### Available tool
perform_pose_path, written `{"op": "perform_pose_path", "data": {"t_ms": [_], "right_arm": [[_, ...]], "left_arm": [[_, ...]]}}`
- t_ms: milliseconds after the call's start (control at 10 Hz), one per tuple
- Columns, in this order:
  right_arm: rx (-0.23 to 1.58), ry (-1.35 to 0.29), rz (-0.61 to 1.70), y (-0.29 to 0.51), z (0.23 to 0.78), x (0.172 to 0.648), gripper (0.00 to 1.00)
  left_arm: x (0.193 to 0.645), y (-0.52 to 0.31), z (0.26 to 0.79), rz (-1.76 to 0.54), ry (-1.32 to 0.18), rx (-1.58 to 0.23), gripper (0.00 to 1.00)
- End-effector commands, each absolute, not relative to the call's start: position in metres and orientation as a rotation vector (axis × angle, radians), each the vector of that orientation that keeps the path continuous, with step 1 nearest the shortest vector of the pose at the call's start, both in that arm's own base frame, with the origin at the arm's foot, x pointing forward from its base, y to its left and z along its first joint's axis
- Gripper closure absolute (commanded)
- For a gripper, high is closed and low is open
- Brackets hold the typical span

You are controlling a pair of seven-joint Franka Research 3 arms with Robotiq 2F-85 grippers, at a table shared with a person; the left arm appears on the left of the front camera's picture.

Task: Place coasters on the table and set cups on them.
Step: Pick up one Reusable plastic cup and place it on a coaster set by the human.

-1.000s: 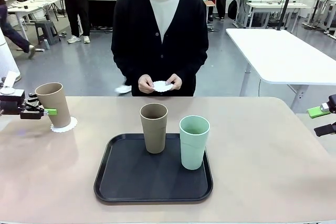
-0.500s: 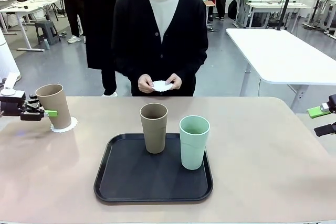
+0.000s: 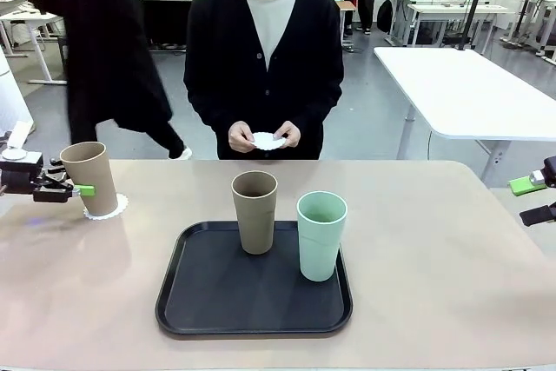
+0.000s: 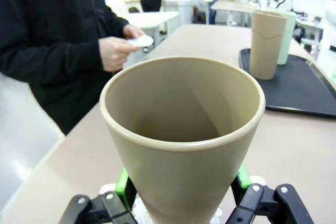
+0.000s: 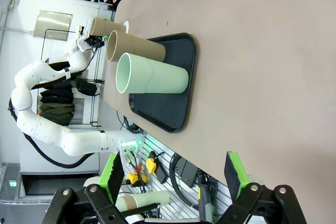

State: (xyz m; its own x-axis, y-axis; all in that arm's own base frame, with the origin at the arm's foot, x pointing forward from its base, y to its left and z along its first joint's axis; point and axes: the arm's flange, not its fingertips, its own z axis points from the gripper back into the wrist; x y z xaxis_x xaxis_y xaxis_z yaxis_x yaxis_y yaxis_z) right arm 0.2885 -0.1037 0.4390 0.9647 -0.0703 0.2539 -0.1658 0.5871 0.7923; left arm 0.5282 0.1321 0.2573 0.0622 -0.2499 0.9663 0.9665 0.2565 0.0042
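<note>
A tan-brown cup (image 3: 90,176) leans slightly left with its base on a white lacy coaster (image 3: 108,208) at the table's (image 3: 434,258) far left. My left gripper (image 3: 68,187) is shut on that cup, and its green pads (image 4: 124,188) press the lower wall of the cup (image 4: 184,129). A second tan cup (image 3: 254,212) and a mint green cup (image 3: 321,235) stand on the black tray (image 3: 208,288). The person's hands hold another coaster (image 3: 268,142). At the right edge my right gripper (image 3: 534,199) hangs open, as its wrist view (image 5: 173,174) confirms.
The tray sits at the middle front of the table. The person stands at the far edge, with another person walking behind at the left. A white table (image 3: 460,84) stands at the back right. Bare tabletop lies right of the tray.
My left gripper and its cup have hardly moved, perhaps a touch lower onto the coaster. A passer-by has walked leftwards behind the person. The right gripper is still.
</note>
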Motion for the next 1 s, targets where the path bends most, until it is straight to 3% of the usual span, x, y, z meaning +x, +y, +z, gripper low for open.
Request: {"op": "perform_pose_path", "data": {"t_ms": [0,200,300,400,900], "right_arm": [[0.955,-0.275,0.057,-0.1038,0.4388,0.289,0.0],[0.955,-0.275,0.057,-0.1038,0.4388,0.289,0.0],[0.955,-0.275,0.057,-0.1038,0.4388,0.289,0.0],[0.955,-0.275,0.057,-0.1038,0.4388,0.289,0.0],[0.955,-0.275,0.057,-0.1038,0.4388,0.289,0.0]], "left_arm": [[0.5207,0.1287,0.2536,-1.145,-1.097,-0.863,0.14],[0.5216,0.1278,0.2509,-1.148,-1.086,-0.865,0.14],[0.5225,0.1284,0.2494,-1.147,-1.076,-0.865,0.03],[0.523,0.1288,0.2491,-1.149,-1.074,-0.863,0.0],[0.5239,0.128,0.2501,-1.152,-1.069,-0.862,0.0]]}}
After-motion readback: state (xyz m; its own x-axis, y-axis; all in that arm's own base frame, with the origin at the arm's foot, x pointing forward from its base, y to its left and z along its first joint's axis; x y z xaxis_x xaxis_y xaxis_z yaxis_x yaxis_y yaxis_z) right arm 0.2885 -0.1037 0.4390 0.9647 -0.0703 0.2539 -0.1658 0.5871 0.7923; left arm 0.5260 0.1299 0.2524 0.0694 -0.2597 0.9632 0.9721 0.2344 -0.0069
